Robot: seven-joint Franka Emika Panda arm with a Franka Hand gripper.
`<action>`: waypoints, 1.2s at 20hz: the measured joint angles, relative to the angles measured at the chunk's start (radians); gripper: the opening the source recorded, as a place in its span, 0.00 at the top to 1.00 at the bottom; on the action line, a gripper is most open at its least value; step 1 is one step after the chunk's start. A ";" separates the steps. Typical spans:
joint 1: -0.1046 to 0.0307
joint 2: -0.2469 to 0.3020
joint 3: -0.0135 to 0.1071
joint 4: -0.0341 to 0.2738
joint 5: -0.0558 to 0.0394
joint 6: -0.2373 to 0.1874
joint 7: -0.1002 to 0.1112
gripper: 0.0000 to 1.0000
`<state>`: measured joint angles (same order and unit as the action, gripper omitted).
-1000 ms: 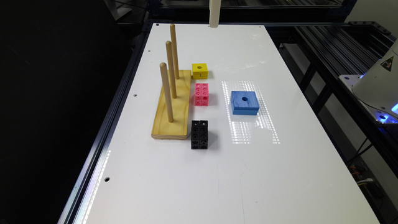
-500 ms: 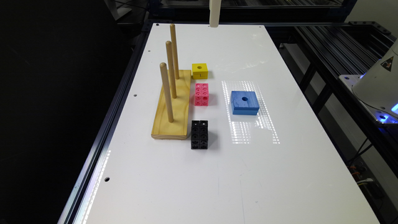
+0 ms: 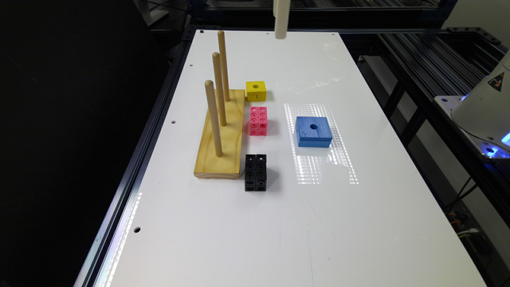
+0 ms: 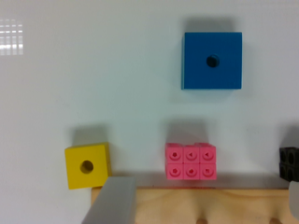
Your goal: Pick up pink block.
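Nothing on the table (image 3: 358, 223) has been shifted vs. a sec ago; approach just begun. Pink block (image 3: 258, 120) is seen flat, just beside the peg board (image 3: 223, 135), btwn yellow cube (image 3: 255, 91) and black block (image 3: 255, 172). Tool (image 4: 196, 205) is held high w/ fingers (image 4: 112, 200) apart, nothing gripped.

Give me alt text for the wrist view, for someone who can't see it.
Looking down on a white table, a pink block of joined cubes lies against the edge of a wooden peg base, between a yellow cube and a black block. A blue square block with a centre hole sits apart on the open table. One grey finger of the hand overlaps the base.
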<state>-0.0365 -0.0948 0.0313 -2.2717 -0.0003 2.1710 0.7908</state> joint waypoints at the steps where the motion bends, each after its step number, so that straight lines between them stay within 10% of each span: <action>1: 0.000 -0.013 0.000 -0.012 0.0000 0.000 0.000 0.00; 10: 0.000 -0.066 0.001 -0.069 0.0000 0.006 0.000 0.00; 16: 0.000 -0.041 0.002 -0.129 0.0000 0.092 0.000 0.00; 24: 0.000 -0.013 0.003 -0.109 0.0000 0.133 0.000 0.00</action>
<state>-0.0361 -0.1074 0.0339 -2.3809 -0.0003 2.3036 0.7908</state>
